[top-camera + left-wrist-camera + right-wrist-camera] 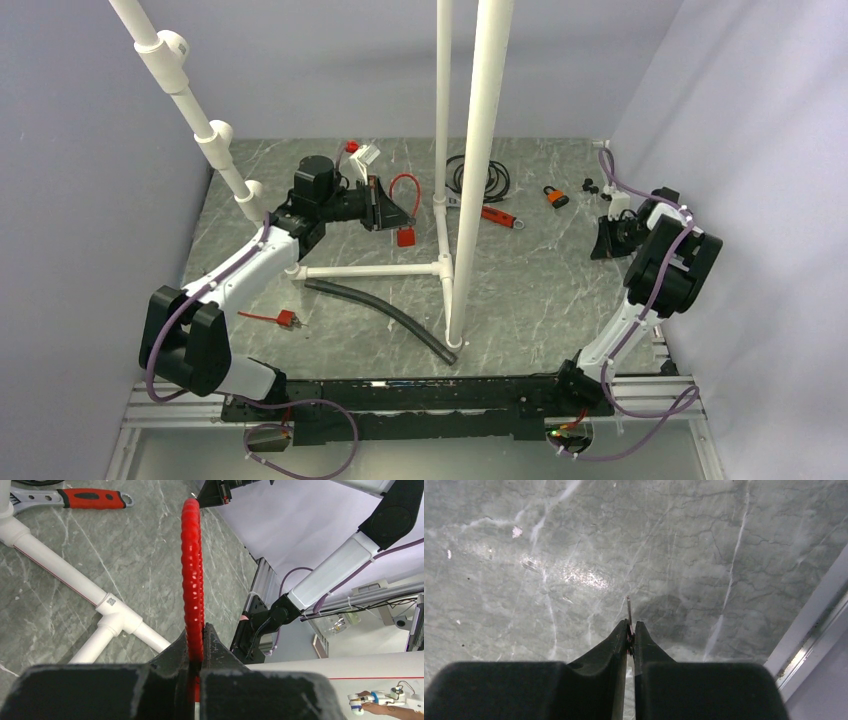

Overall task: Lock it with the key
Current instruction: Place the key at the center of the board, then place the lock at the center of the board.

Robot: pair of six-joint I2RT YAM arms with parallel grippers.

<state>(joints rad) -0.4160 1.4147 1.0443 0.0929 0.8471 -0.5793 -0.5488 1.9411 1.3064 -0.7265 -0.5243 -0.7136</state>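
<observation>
My left gripper (388, 207) is shut on the red ribbed cable shackle (404, 190) of a red padlock, whose body (405, 237) hangs well above the table. In the left wrist view the cable (192, 570) runs up from between the closed fingers of the gripper (202, 635). My right gripper (606, 240) is at the far right, low over the table. In the right wrist view it (631, 630) is shut on a key, whose thin metal blade (628, 609) sticks out past the fingertips, edge on. The key's head is hidden between the fingers.
A white PVC pipe frame (375, 270) with upright poles (478, 170) stands mid-table. A red-handled wrench (497, 216), a black cable coil (480, 178), an orange padlock (555, 197), a black hose (385, 315) and a small red tool (272, 318) lie around.
</observation>
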